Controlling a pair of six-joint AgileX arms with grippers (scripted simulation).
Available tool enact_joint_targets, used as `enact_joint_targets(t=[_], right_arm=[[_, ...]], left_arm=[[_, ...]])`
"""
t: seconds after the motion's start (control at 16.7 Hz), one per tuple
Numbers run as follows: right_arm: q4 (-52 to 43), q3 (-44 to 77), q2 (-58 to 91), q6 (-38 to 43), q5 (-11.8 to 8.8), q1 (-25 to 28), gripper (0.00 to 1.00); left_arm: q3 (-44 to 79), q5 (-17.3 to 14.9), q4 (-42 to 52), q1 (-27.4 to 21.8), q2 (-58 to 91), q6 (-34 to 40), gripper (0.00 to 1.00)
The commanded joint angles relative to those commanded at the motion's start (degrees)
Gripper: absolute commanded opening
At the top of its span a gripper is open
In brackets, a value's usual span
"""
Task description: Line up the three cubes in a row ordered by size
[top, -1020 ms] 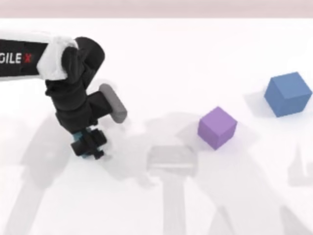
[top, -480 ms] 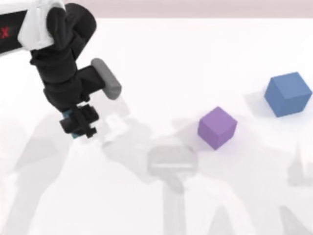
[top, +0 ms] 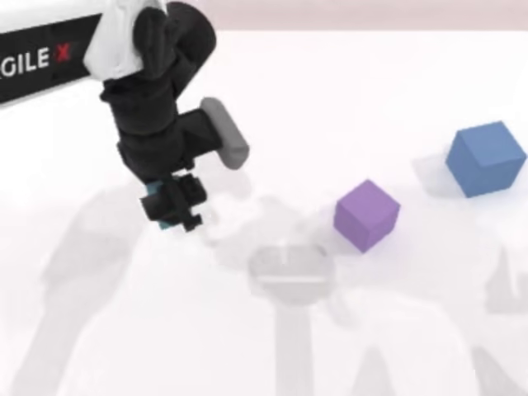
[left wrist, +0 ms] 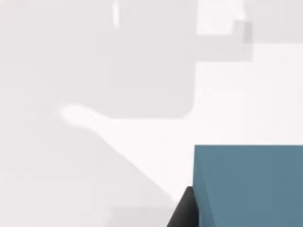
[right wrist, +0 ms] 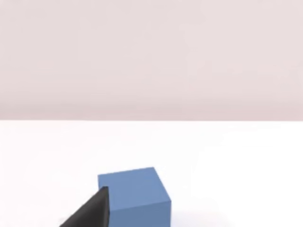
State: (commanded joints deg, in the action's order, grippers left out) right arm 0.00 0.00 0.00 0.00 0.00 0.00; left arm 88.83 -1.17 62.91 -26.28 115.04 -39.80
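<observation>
My left gripper [top: 173,206] hangs over the left half of the table, shut on the small teal cube [left wrist: 248,187]. In the left wrist view one dark finger [left wrist: 187,210] presses against that cube's side. From above only slivers of teal show under the gripper. The medium purple cube [top: 366,214] rests on the table right of centre. The largest blue cube [top: 485,158] sits farther right and back, and it also fills the low middle of the right wrist view [right wrist: 135,194]. My right gripper [right wrist: 94,213] is close in front of the blue cube and out of the top view.
The white tabletop [top: 272,346] carries only soft grey shadows of the arms. Its far edge meets a pale pink wall [top: 330,12].
My left arm first pulled back and to the left, lifting the teal cube, then swung right toward the purple cube. The purple and blue cubes have stayed put.
</observation>
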Motion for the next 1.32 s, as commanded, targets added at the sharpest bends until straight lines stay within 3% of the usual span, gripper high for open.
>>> enact_joint_targets(t=[0.42, 0.6, 1.02, 1.32], right_arm=[[0.00, 0.00, 0.00, 0.00, 0.00, 0.00, 1.00], [0.00, 0.00, 0.00, 0.00, 0.00, 0.00, 1.00], [0.00, 0.00, 0.00, 0.00, 0.00, 0.00, 1.00], [0.00, 0.00, 0.00, 0.00, 0.00, 0.00, 1.00]], left_arm=[[19.20, -0.02, 8.51, -21.87, 10.91, 3.82, 0.00], [25.01, 0.04, 10.81, -28.51, 13.74, 5.17, 0.00], [26.09, 0.02, 10.98, -29.78, 14.10, 5.40, 0.00], [19.89, -0.02, 3.10, -29.77, 15.87, 5.60, 0.00]])
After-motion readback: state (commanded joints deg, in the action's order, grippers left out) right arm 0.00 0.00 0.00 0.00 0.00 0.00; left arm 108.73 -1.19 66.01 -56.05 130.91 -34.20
